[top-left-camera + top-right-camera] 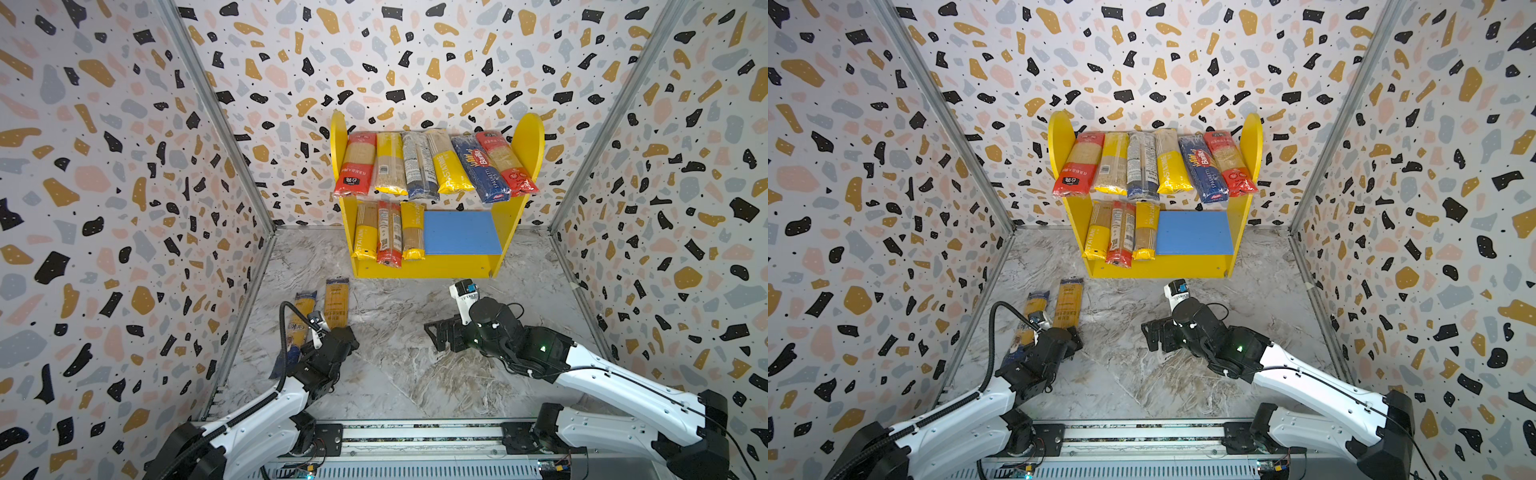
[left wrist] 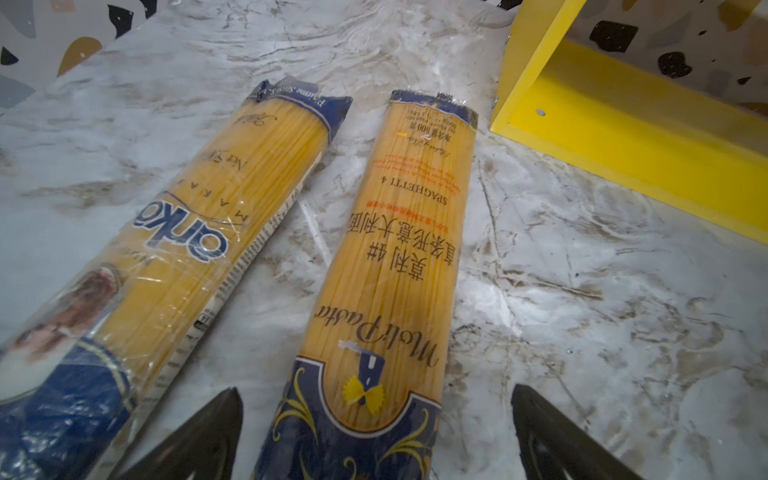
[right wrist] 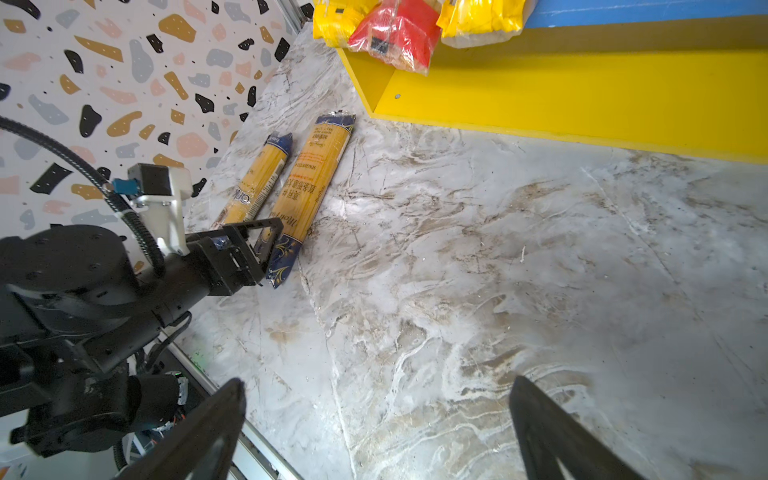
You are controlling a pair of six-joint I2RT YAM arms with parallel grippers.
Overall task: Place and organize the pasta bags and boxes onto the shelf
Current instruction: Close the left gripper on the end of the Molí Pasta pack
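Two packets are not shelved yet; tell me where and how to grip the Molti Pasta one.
Grip the Molti Pasta packet across its narrow width, from above, probably nearer mid-length than its ends, for balance. It lies flat on the table, long and slim, clear of the anko packet. The open left gripper straddles one end.

Two spaghetti packets (image 3: 307, 187) on marble tabletop (image 3: 519, 270)

Probably a robotics lab's test booth: terrazzo-print panels (image 1: 104, 166) on aluminium posts (image 1: 222, 124) enclose the shelf (image 1: 528, 141) on three sides; a mounting rail (image 1: 415, 434) lies opposite it.
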